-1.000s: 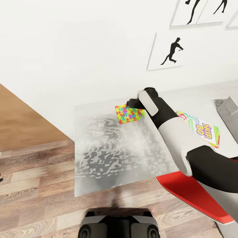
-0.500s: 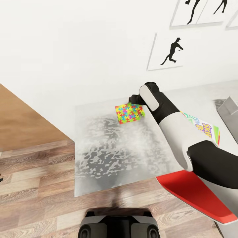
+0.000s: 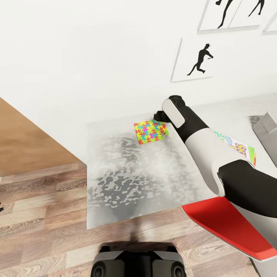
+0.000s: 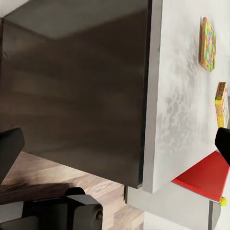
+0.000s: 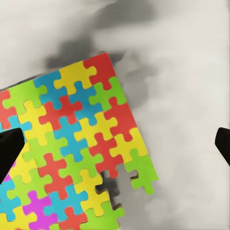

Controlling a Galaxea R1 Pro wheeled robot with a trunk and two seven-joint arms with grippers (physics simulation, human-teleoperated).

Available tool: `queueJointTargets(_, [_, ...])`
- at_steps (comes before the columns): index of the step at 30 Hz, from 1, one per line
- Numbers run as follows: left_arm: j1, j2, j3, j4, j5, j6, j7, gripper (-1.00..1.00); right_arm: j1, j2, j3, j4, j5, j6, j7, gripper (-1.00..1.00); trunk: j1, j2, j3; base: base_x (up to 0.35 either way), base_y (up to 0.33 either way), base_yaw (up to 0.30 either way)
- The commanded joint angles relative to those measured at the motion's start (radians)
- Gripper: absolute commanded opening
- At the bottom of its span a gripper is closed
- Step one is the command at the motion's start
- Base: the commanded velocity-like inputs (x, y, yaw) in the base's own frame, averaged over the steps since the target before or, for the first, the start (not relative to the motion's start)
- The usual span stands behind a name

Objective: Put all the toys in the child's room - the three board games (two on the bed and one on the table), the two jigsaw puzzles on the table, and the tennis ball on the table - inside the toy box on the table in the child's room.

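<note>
A jigsaw puzzle [image 3: 151,131] is seen lying flat on the mottled white-grey tabletop [image 3: 127,181], close to the wall and near the far edge. Its small interlocking pieces are coloured red, yellow, green, blue and pink, and in the right wrist view [image 5: 72,148] one edge is seen to be uneven, with a few pieces jutting out.

The right gripper [image 3: 158,115] is held just beyond the puzzle's far corner, on the wall side. In the right wrist view its two dark fingertips [image 5: 9,148] are seen spread wide apart at opposite edges of the picture, with nothing clasped between them; one tip overlaps the puzzle in the picture, but whether it touches the puzzle cannot be told.

Further along the tabletop, the green-white Skip-Bo board game [image 3: 240,148] is partly hidden behind the right arm [image 3: 200,142]. The grey corner of the toy box [image 3: 267,129] is seen at the edge of the head view, well apart from the puzzle.

In the left wrist view both dark fingertips of the left gripper [image 4: 9,151] are seen at opposite edges of the picture, one of them over the dark side of the table; this gripper is spread wide open. A red panel [image 3: 227,227] is seen beside the tabletop's near corner, and silhouette pictures [image 3: 198,61] are hung on the white wall above.
</note>
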Motion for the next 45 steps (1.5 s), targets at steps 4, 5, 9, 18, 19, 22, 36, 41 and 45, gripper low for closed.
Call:
queueJointTargets(4, [0.0, 0.0, 0.0, 0.0, -0.001, 0.011, -0.005, 1.0, -0.002, 0.002, 0.006, 0.011, -0.003, -0.01, -0.014, 1.0, 0.001, -0.002, -0.001, 0.0, 0.026, 0.0])
queueJointTargets(5, [0.0, 0.0, 0.0, 0.0, -0.001, 0.011, -0.005, 1.0, -0.003, 0.002, 0.007, 0.013, 0.002, -0.012, -0.015, 1.0, 0.001, -0.002, -0.001, 0.0, 0.094, 0.0])
queueJointTargets(9, [0.0, 0.0, 0.0, 0.0, -0.001, 0.011, -0.005, 1.0, -0.003, 0.004, 0.006, 0.016, 0.046, -0.016, -0.017, 1.0, 0.001, -0.002, -0.001, 0.0, 0.127, 0.0])
queueJointTargets(18, [0.0, 0.0, 0.0, 0.0, -0.001, 0.01, -0.005, 1.0, -0.003, 0.008, 0.002, 0.019, 0.13, -0.017, -0.016, 1.0, 0.001, -0.002, -0.001, 0.0, 0.046, 0.0])
queueJointTargets(19, [0.0, 0.0, 0.0, 0.0, -0.001, 0.01, -0.005, 1.0, -0.003, 0.008, 0.002, 0.019, 0.132, -0.017, -0.015, 1.0, 0.001, -0.002, -0.001, 0.0, 0.03, 0.0])
queueJointTargets(22, [0.0, 0.0, 0.0, 0.0, -0.001, 0.011, -0.005, 1.0, -0.003, 0.01, 0.002, 0.019, 0.138, -0.017, -0.014, 1.0, 0.001, -0.002, -0.001, 0.008, 0.07, 0.0])
queueJointTargets(36, [0.0, 0.0, 0.0, 0.0, -0.001, 0.01, -0.005, 1.0, -0.003, 0.012, 0.002, 0.019, 0.146, -0.013, -0.013, 1.0, 0.001, -0.002, -0.001, 0.029, 0.064, 0.0])
queueJointTargets(41, [0.0, 0.0, 0.0, 0.0, -0.001, 0.01, -0.005, 1.0, -0.003, 0.013, 0.001, 0.018, 0.146, -0.013, -0.012, 1.0, 0.001, -0.002, -0.001, 0.042, 0.007, 0.0])
queueJointTargets(45, [0.0, 0.0, 0.0, 0.0, -0.001, 0.01, -0.005, 1.0, -0.003, 0.013, 0.001, 0.018, 0.146, -0.012, -0.01, 1.0, 0.001, -0.002, -0.001, 0.05, 0.003, 0.0])
